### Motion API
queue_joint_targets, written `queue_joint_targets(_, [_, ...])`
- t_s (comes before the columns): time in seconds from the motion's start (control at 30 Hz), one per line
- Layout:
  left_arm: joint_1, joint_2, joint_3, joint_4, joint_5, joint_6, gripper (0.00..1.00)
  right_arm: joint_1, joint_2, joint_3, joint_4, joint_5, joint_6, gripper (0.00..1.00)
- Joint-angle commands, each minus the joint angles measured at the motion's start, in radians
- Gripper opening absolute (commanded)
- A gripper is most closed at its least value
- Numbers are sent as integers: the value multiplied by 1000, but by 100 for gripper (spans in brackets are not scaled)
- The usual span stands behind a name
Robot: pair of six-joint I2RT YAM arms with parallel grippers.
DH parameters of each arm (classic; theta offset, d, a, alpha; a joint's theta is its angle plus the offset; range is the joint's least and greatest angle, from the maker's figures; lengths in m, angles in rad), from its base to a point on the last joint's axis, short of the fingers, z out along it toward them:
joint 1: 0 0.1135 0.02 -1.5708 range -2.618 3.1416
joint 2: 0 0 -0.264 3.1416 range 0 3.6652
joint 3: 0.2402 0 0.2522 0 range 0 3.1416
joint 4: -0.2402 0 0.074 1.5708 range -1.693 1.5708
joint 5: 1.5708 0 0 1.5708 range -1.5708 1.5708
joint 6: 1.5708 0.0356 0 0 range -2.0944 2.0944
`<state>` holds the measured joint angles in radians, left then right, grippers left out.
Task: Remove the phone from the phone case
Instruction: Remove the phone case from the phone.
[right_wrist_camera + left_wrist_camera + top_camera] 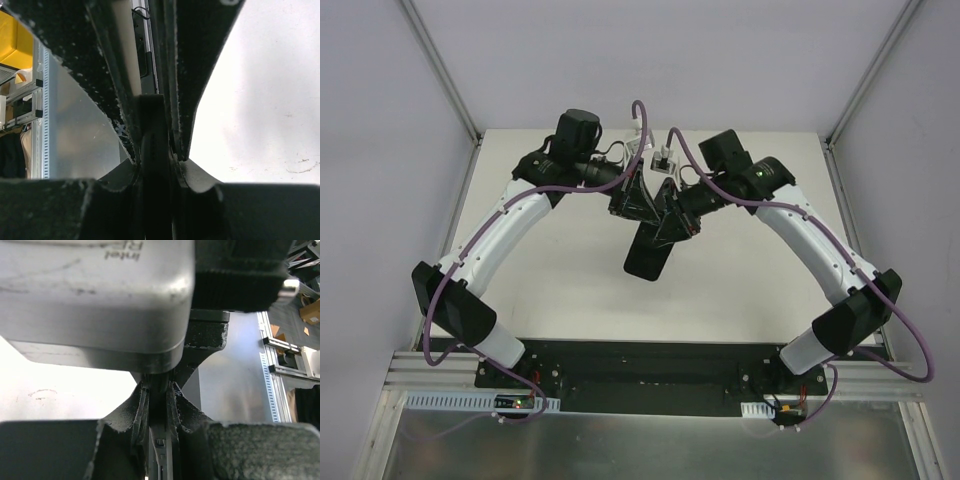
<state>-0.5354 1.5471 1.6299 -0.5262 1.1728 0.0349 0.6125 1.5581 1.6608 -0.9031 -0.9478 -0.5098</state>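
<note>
Both grippers meet tip to tip above the middle of the table, holding one black slab [650,255] that hangs tilted below them; phone and case cannot be told apart there. My left gripper [636,207] is shut on the phone, whose thin grey edge [161,450] with a side button shows between its fingers in the left wrist view, gripper [159,395]. My right gripper [674,218] is shut on the black rounded edge of the phone case [155,175] in the right wrist view, gripper [157,162]. The phone's edge [146,55] runs on beyond it.
The white table [550,280] lies under the slab. The small white parts at the back centre are the grippers' wrist camera mounts. The right wrist's camera housing [95,295] fills the top of the left wrist view. A metal rail [640,405] runs along the front.
</note>
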Motion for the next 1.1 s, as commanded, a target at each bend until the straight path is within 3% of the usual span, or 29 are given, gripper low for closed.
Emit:
queue_joint_targets(0.0, [-14,-8,4,35,-30,-10,0,6,-33,8,99,0,45,11])
queue_joint_targets(0.13, [26,-25,16,51,-62,-32,0,-16,-65,-48,170,29,102,34])
queue_joint_targets(0.27, [100,-42,25,109,-81,-116,0,-77,-96,-101,289,52,229,78])
queue_joint_targets(0.33, [136,-50,30,161,-91,-171,0,-123,-110,-133,378,43,304,96])
queue_joint_targets(0.37, [155,-56,33,182,-102,-203,0,-143,-115,-150,407,35,347,99])
queue_joint_targets(0.6, [252,-76,-17,480,-148,-560,0,-181,-101,-237,665,-9,503,99])
queue_joint_targets(0.73, [276,-93,-88,632,-185,-740,0,-181,-56,-269,860,-51,689,99])
queue_joint_targets(0.9, [288,-108,-157,785,-202,-886,0,-166,-18,-317,1072,-62,830,99])
queue_joint_targets(1.07, [290,-119,-212,897,-223,-967,0,-125,-1,-341,1144,-71,876,96])
